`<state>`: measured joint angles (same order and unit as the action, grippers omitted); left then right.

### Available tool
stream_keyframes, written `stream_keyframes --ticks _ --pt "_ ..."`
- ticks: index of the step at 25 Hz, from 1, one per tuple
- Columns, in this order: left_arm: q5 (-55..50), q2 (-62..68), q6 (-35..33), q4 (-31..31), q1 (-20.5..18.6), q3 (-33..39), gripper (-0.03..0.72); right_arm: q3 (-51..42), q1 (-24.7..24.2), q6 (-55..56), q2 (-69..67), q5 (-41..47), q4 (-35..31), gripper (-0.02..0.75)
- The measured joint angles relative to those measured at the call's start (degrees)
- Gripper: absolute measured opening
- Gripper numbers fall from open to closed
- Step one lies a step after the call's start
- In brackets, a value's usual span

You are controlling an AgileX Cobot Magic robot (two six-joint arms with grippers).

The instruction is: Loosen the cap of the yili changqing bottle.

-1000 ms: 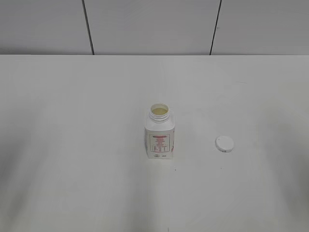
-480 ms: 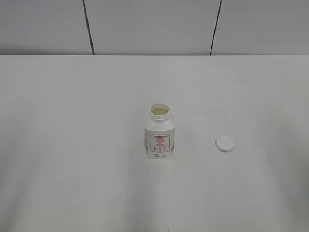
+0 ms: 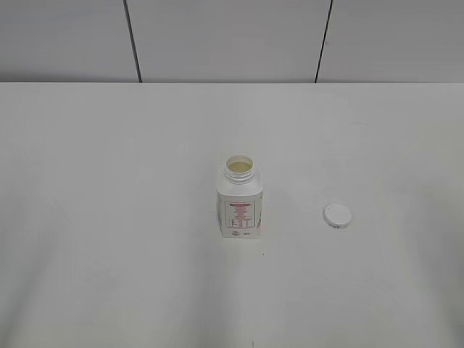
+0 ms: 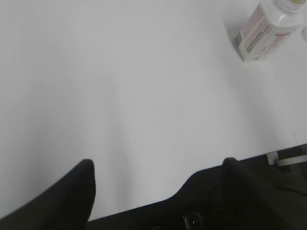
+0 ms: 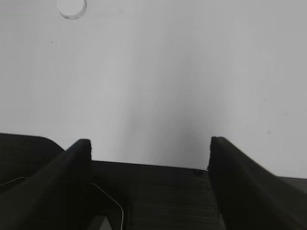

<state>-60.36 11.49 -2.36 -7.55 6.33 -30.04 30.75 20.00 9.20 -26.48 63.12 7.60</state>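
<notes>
The yili changqing bottle (image 3: pixel 240 198) stands upright in the middle of the white table, its neck open with no cap on it. It also shows at the top right of the left wrist view (image 4: pixel 265 29). The white cap (image 3: pixel 337 215) lies flat on the table to the bottle's right, apart from it, and shows at the top left of the right wrist view (image 5: pixel 72 7). My left gripper (image 4: pixel 158 165) is open and empty, far from the bottle. My right gripper (image 5: pixel 149 143) is open and empty, well short of the cap. Neither gripper shows in the exterior view.
The white table (image 3: pixel 109 217) runs back to a grey panelled wall (image 3: pixel 225 36). A dark edge with a small grey part (image 4: pixel 288 158) shows at the lower right of the left wrist view.
</notes>
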Motion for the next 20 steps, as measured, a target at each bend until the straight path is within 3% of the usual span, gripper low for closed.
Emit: stream_keyframes --ticks 11,20 --pt "-0.10 -11.55 1.17 -0.22 0.00 0.00 0.498 -0.06 0.00 -1.25 14.34 1.68 -0.05 0.595" --pt "-0.05 -11.94 1.90 -0.22 0.00 0.10 0.498 -1.03 0.00 -3.43 26.01 0.35 0.49 0.595"
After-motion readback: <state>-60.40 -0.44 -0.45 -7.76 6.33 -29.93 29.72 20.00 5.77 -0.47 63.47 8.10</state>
